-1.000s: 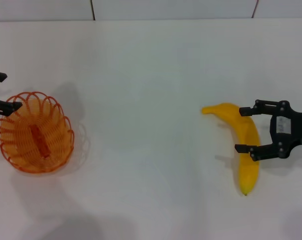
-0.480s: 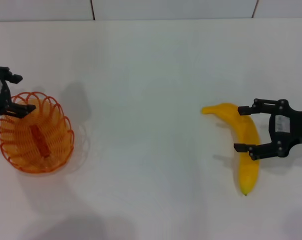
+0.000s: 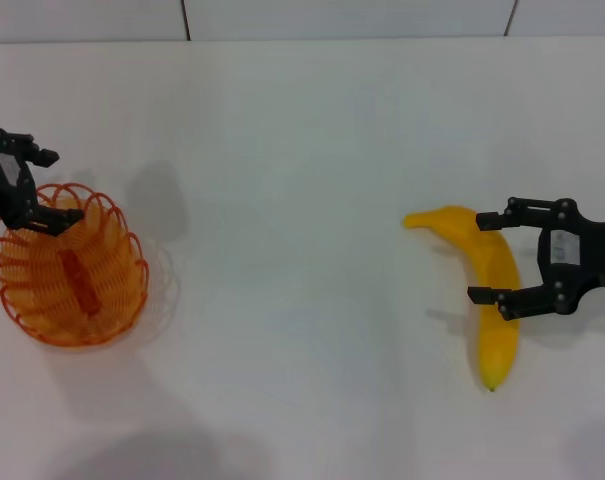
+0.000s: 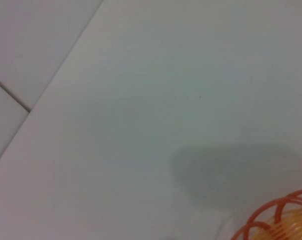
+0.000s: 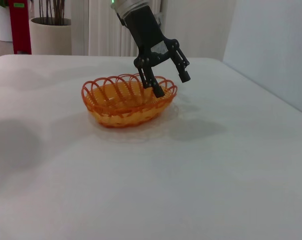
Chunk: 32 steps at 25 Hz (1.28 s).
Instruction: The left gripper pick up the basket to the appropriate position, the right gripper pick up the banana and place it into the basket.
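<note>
Head view: basket (image 3: 69,265) at nine o'clock on the table (image 3: 302,150), unlifted; left gripper (image 3: 44,186) spread astride its far rim. Banana (image 3: 487,290) at three o'clock, not yet lifted, beneath the right gripper (image 3: 490,257)'s spread fingers. Both picks remain outstanding.

Looped orange wire basket (image 3: 69,268), smooth yellow banana (image 3: 487,280), matt white table (image 3: 302,200).

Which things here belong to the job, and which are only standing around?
Belong to the job:
- shallow orange wire basket
- long yellow curved banana
- left gripper, fingers open astride the basket's far rim
- right gripper, fingers open above the banana

Only standing around:
- white table
- beige plant pot behind the table
- red object beside it
</note>
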{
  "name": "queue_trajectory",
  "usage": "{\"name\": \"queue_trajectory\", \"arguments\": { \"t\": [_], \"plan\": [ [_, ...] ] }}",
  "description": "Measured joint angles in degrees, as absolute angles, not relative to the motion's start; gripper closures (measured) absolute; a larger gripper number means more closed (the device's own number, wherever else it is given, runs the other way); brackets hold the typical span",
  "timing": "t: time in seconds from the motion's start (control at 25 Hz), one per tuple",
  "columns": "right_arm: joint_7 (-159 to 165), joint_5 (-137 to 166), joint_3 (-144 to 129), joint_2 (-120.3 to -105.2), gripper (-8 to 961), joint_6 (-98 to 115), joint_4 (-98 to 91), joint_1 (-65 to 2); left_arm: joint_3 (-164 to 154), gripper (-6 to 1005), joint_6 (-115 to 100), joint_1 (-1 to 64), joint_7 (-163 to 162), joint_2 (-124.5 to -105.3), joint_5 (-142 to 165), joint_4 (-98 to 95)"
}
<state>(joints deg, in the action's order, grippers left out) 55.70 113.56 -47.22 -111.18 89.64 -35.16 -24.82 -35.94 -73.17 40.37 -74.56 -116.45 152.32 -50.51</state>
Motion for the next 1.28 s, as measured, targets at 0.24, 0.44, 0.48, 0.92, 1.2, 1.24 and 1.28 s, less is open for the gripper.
{"name": "queue_trajectory", "arguments": {
  "t": [0.24,0.44,0.48,0.92,1.2,1.24,1.28],
  "plan": [
    [55.88,113.56,-47.20,-111.18,63,89.45,-35.16,-24.91,-35.96,247,-72.95,40.37,-74.55,-116.48,152.47,-50.44],
    [55.90,113.55,-47.26,-111.18,62,89.36,-35.16,-24.93,-36.54,273,-72.56,40.49,-75.32,-116.51,152.64,-49.61],
    [55.90,113.56,-47.26,-111.18,62,89.34,-35.16,-24.93,-36.54,278,-72.56,40.49,-75.32,-116.51,152.64,-49.61],
    [55.90,113.55,-47.04,-111.18,62,89.27,-35.16,-24.73,-36.65,614,-70.26,42.03,-79.35,-116.55,154.88,-48.67],
    [55.90,113.56,-47.02,-111.18,63,89.29,-35.16,-24.70,-36.65,772,-70.53,43.03,-80.22,-116.63,155.49,-47.95],
    [55.90,113.55,-47.01,-111.18,63,89.29,-35.16,-24.69,-36.65,820,-70.58,43.04,-80.23,-116.63,155.60,-47.86],
    [55.90,113.56,-47.00,-111.18,63,89.29,-35.16,-24.67,-36.65,828,-70.60,43.05,-80.23,-116.63,155.63,-47.77]
  ]
}}
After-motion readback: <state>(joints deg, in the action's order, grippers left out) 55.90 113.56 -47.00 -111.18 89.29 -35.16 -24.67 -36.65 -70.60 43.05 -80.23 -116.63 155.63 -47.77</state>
